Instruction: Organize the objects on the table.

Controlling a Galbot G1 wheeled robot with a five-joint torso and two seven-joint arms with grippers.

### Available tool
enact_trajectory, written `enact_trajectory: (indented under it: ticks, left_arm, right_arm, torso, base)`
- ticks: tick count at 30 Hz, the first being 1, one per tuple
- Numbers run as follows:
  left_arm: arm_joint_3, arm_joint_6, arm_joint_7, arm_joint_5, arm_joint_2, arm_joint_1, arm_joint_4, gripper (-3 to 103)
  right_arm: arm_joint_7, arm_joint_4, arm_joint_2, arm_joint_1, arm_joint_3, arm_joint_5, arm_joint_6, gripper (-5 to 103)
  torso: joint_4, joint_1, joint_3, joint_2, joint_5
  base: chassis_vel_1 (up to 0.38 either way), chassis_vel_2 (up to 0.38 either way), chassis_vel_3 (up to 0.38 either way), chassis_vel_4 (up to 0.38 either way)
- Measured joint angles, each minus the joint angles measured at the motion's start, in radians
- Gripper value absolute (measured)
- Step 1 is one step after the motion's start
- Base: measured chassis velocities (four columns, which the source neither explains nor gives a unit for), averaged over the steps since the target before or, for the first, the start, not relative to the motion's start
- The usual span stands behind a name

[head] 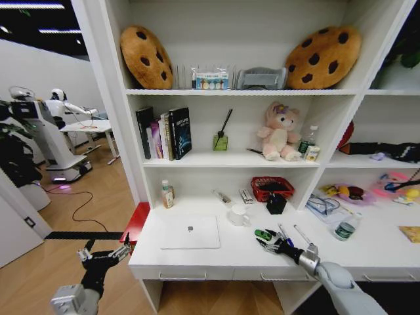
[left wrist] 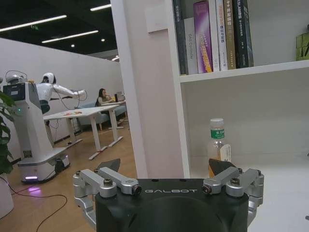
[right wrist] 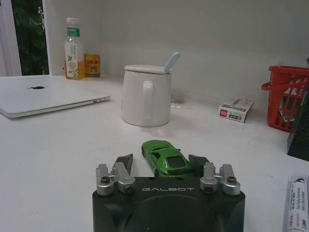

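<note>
My right gripper (head: 271,243) (right wrist: 163,163) is low over the white table (head: 216,259), open, with a tiny green toy car (head: 263,234) (right wrist: 166,157) between its fingertips; the jaws are apart from the car's sides. The silver laptop (head: 190,231) (right wrist: 43,94) lies closed to the left. A pen lies just beyond the gripper, and a marker (right wrist: 296,203) lies beside it. A small green-banded bottle (head: 344,230) and a yellow wrapper (head: 411,233) sit to the right. My left gripper (head: 105,252) (left wrist: 164,170) hangs open and empty off the table's left end.
A white mug (head: 239,214) (right wrist: 146,95) with a spoon stands just behind the car. At the back are a red mesh basket (head: 272,188) (right wrist: 288,104), a black holder (head: 276,203), a small box (right wrist: 235,109) and a bottle (head: 168,194) (left wrist: 219,145). Shelves rise above the table.
</note>
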Motion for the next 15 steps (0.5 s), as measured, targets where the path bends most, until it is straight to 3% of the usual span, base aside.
enact_trajectory:
  ticks: [1,3,5,9,15]
  left_arm:
    - [0.0,0.0,0.0,0.0,0.0,0.0,0.0,100]
    - [0.0,0.0,0.0,0.0,0.0,0.0,0.0,100]
    - [0.0,0.0,0.0,0.0,0.0,0.0,0.0,100]
    - [0.0,0.0,0.0,0.0,0.0,0.0,0.0,100]
    - [0.0,0.0,0.0,0.0,0.0,0.0,0.0,100]
  right_arm:
    - [0.0,0.0,0.0,0.0,0.0,0.0,0.0,67]
    - [-0.003,0.004,0.0,-0.008,0.008,0.002,0.001,56]
    - [-0.004,0.008,0.0,-0.011,0.012,0.003,0.0,56]
    - [-0.004,0.024,-0.002,-0.029,0.031,0.005,0.0,40]
    - [-0.004,0.059,-0.013,-0.068,0.066,0.025,0.002,36]
  torso:
    - [0.0,0.0,0.0,0.0,0.0]
    - [0.0,0.0,0.0,0.0,0.0001]
    - [0.0,0.0,0.0,0.0,0.0001]
    - [-0.0001,0.0,0.0,0.0,0.0005]
    - [-0.0001,0.0,0.0,0.0,0.0004]
  base:
    - [0.0,0.0,0.0,0.0]
    - [0.0,0.0,0.0,0.0]
    - [0.0,0.0,0.0,0.0]
    - [0.0,0.0,0.0,0.0]
    - [0.0,0.0,0.0,0.0]
